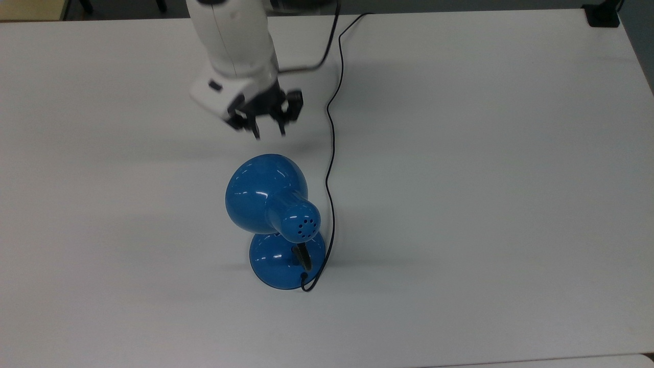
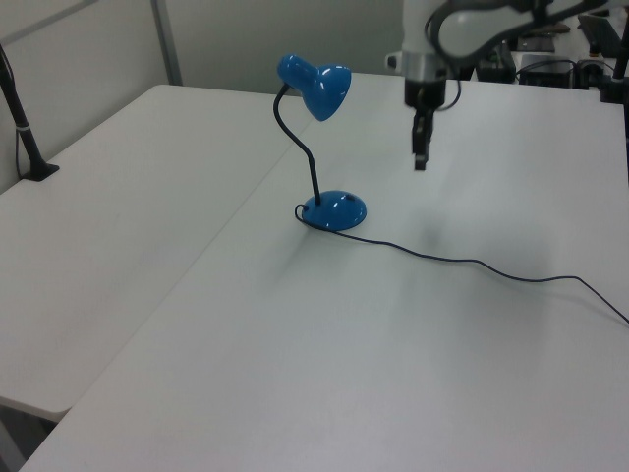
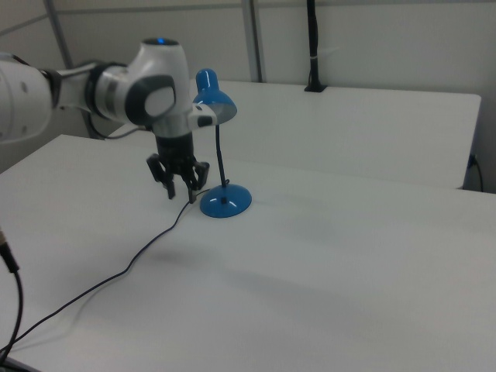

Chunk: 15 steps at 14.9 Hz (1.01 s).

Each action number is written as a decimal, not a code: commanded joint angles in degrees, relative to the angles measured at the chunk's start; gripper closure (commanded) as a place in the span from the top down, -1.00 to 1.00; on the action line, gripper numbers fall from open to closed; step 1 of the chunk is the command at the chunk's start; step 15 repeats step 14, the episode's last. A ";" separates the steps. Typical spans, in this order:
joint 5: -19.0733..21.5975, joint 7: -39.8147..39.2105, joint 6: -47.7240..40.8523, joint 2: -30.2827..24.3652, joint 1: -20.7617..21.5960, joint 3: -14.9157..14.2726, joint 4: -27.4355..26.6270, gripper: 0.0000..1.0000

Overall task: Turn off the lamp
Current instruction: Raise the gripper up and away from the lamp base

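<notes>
hand (image 1: 269, 133) open above table, lamp (image 1: 271, 204) apart

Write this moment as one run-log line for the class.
gripper: open, in air, clear of lamp | lamp: upright on table, untouched | cord: trailing across table

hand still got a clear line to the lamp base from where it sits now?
Probably yes. The hand hangs above the table, apart from the lamp base, with nothing standing between them. Only the thin cord lies on the table nearby, and the shade hangs above the way to the base.
</notes>
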 commanded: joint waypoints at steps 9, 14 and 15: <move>-2.10 4.92 -14.79 -17.09 -1.94 -0.16 0.30 1.00; -2.81 5.10 -14.17 -16.65 -1.85 0.36 0.92 1.00; -2.81 5.10 -14.17 -16.65 -1.85 0.36 0.92 1.00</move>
